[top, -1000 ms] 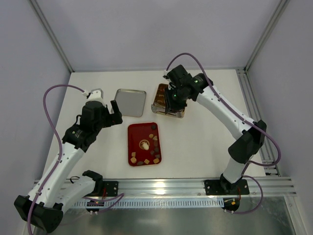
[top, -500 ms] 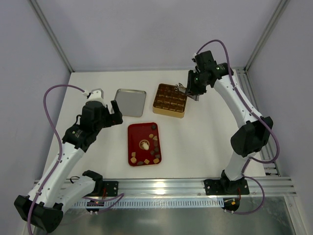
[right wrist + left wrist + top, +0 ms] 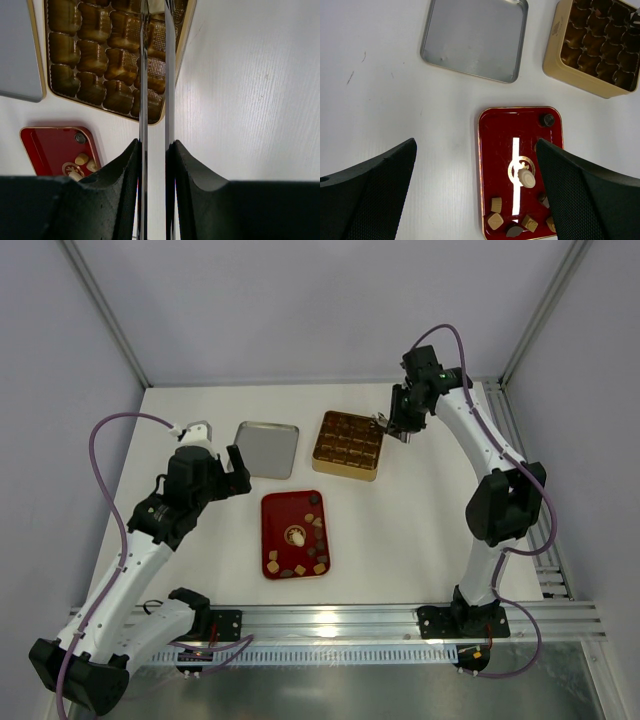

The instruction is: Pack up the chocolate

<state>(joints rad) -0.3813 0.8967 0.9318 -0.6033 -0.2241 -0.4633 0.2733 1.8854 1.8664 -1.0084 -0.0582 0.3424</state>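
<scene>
- The square gold tin with grid compartments (image 3: 347,444) is mostly empty, but packing has begun.
- Most of the chocolate (image 3: 297,536) lies on the flat red rectangular tray (image 3: 275,530).
- The left tool (image 3: 475,145) stands wide apart with nothing in it; the right tool (image 3: 155,145) grips thin metal tongs (image 3: 143,75) near the tin's edge.

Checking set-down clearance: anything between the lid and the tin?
Nothing. Only a bare strip of table separates lid and tin; it shows in the top and left wrist views.
</scene>
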